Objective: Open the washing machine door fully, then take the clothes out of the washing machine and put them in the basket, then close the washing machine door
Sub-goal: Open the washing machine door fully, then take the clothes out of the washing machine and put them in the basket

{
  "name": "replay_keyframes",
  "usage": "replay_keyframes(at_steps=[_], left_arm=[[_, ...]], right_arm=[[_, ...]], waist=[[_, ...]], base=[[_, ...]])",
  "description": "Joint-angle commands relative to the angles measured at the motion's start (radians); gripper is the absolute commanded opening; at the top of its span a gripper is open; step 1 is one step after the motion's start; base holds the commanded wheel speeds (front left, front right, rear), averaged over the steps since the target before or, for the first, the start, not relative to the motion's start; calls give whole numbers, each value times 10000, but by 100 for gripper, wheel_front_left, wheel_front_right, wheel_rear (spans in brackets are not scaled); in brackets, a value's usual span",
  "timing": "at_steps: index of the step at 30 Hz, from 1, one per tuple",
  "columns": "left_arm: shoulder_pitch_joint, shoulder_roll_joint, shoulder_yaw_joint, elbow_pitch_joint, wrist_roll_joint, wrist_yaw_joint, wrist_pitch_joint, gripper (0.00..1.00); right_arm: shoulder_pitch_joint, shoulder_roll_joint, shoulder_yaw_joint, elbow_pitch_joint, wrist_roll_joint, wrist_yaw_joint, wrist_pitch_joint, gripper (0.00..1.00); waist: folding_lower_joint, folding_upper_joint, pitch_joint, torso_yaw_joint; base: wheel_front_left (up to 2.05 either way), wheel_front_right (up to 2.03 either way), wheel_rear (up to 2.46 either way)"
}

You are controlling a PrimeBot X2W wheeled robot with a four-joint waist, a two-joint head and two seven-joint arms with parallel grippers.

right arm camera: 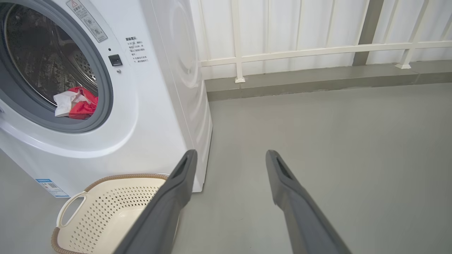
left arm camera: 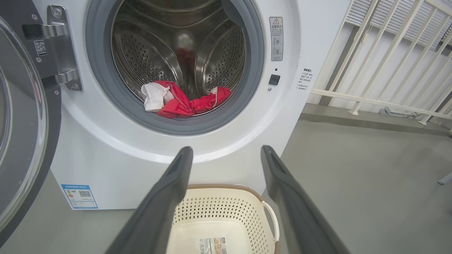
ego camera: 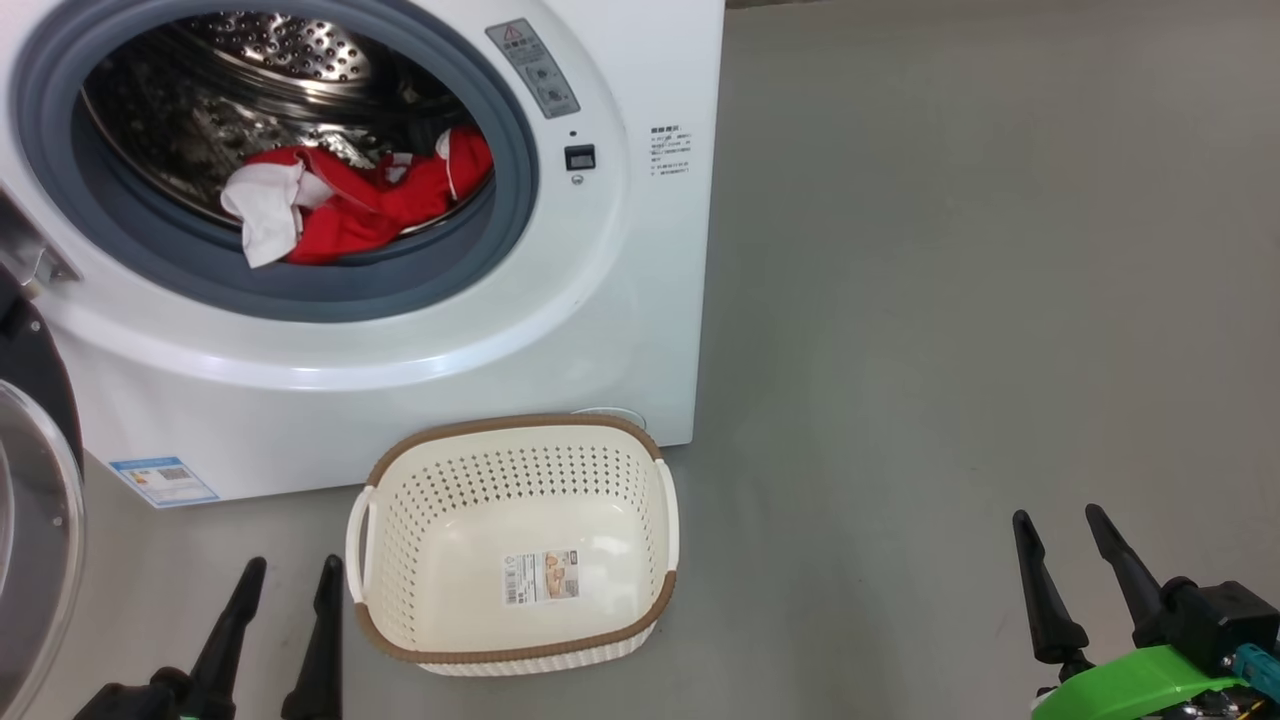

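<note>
Clothes (ego camera: 350,205) lie in the washer (ego camera: 620,330), ahead of the left gripper (ego camera: 292,565) and right gripper (ego camera: 1058,515). Both gape wide, empty; basket (ego camera: 520,424) between them

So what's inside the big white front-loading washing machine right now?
Bright red garments with white trim and a white cloth piece lie heaped at the front of the perforated steel drum, by the grey rubber gasket. Anything under the heap is covered.

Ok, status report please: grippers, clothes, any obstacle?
Left gripper open, right gripper open, both empty. Clothes in drum, door open, basket empty. Nothing in the way.
</note>
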Motion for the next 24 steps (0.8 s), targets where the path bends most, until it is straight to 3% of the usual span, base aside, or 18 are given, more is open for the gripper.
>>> replay_keyframes(at_steps=[1, 17, 24], left_arm=[[-307, 269, 298, -252, -113, -55, -51, 100], [-323, 430, 101, -58, -669, -56, -51, 100], [-364, 495, -43, -107, -765, -56, -51, 100]], right_arm=[[-68, -137, 139, -272, 4, 50, -93, 100], [-105, -120, 248, -263, -31, 50, -93, 100], [-147, -116, 301, -267, -39, 50, -93, 100]], waist=[[0, 0, -12, 11], [0, 0, -69, 129], [0, 0, 17, 160]], base=[[0, 0, 0], [0, 0, 0], [55, -63, 8]])
